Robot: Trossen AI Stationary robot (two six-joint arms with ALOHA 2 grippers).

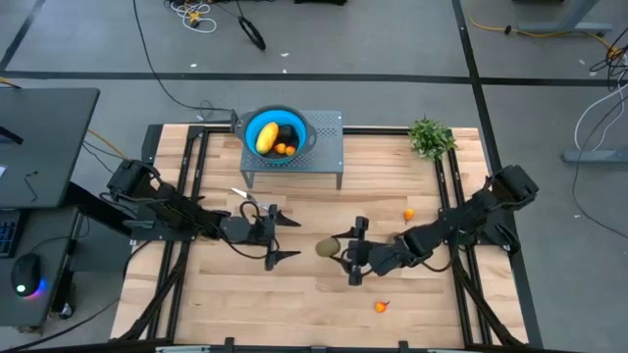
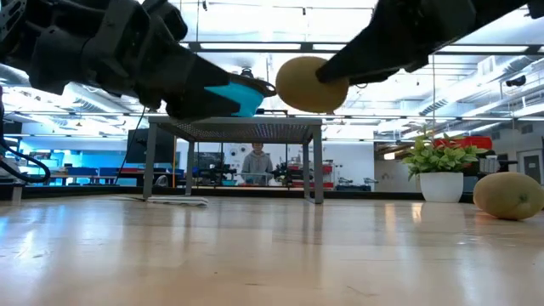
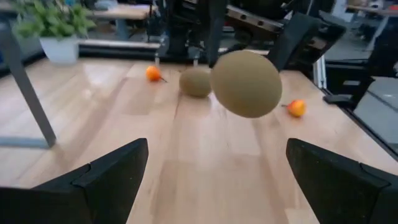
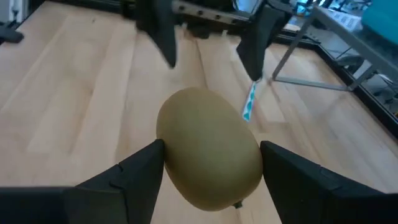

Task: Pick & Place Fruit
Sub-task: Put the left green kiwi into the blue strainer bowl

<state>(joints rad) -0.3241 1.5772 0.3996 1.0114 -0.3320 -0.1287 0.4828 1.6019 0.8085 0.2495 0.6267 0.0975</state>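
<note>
Beyond wooden table (image 2: 272, 255), bright lab; person (image 2: 257, 163) standing far back.

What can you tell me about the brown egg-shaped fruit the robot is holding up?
The olive-brown oval fruit is smooth and matte, like a toy kiwi, with a tiny dark stem spot at one end. The right end effector pinches it between its two dark fingers, one on each side. In the low view it hangs clear above the wooden table, touching nothing else. It sits near the middle of the table, facing the open left end effector.
</note>
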